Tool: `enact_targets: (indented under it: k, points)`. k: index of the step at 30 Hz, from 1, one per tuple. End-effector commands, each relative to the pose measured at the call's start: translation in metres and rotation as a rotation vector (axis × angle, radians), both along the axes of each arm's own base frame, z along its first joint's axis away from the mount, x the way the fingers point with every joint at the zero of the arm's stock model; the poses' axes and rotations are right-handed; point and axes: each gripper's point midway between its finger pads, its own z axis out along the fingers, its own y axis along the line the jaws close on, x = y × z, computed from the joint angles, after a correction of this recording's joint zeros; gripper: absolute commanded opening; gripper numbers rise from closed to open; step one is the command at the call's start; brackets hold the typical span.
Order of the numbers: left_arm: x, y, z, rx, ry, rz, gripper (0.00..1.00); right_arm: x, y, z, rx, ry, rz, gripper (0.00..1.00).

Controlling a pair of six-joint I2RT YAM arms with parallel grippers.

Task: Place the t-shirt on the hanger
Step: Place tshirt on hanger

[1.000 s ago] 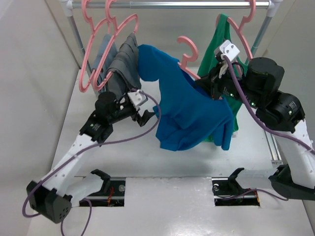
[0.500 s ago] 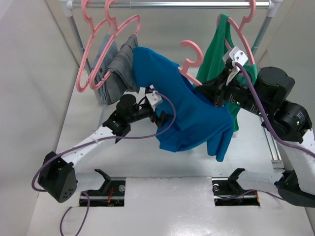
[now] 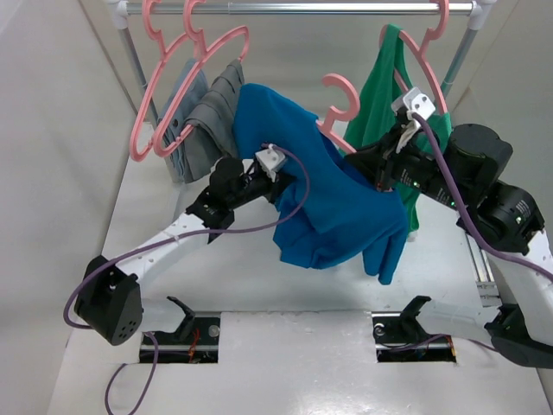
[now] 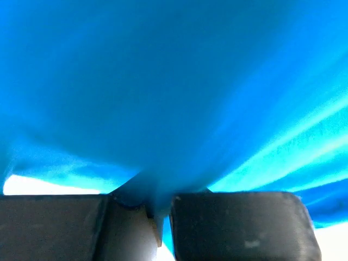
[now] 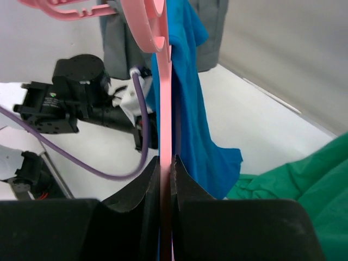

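The bright blue t-shirt [image 3: 337, 203] hangs draped over a pink hanger [image 3: 340, 93] in mid-air above the table; only the hanger's hook, neck and part of its arm show in the top view. My right gripper [image 3: 361, 161] is shut on the hanger's arm [image 5: 166, 109], with the shirt [image 5: 190, 103] hanging just behind the pink bar. My left gripper [image 3: 283, 188] is at the shirt's left edge. In the left wrist view blue cloth [image 4: 174, 92] fills the frame and a fold of it is pinched between the shut fingers [image 4: 234, 223].
A metal rail [image 3: 294, 7] runs along the back. On it hang pink hangers with grey garments [image 3: 207, 112] at the left and a green tank top [image 3: 384, 91] at the right, close behind my right arm. White walls close in both sides of the table [image 3: 259, 277].
My left gripper, open a second ago, moved right to the shirt's left edge and shut on the cloth. The right arm shifted the hanger a little to the right and tilted it.
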Motion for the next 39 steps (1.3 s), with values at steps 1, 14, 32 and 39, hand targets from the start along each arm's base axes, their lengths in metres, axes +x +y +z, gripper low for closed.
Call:
enact_targets:
  k: [1,14,32,39]
  points:
    - [0.008,0.027,0.035,-0.094,0.045,0.051,0.00,-0.006,-0.028,0.034,0.068,-0.071,-0.101,0.00]
    - [0.040,0.096,0.004,0.006,0.151,0.243,0.00,-0.014,-0.058,0.013,-0.072,-0.042,-0.159,0.00]
    - [-0.020,0.085,0.135,0.007,-0.350,0.122,0.93,-0.046,-0.063,-0.018,-0.231,0.027,-0.023,0.00]
    - [-0.003,0.066,0.081,0.124,-0.186,-0.041,0.95,-0.076,-0.054,-0.008,-0.195,-0.023,0.137,0.00]
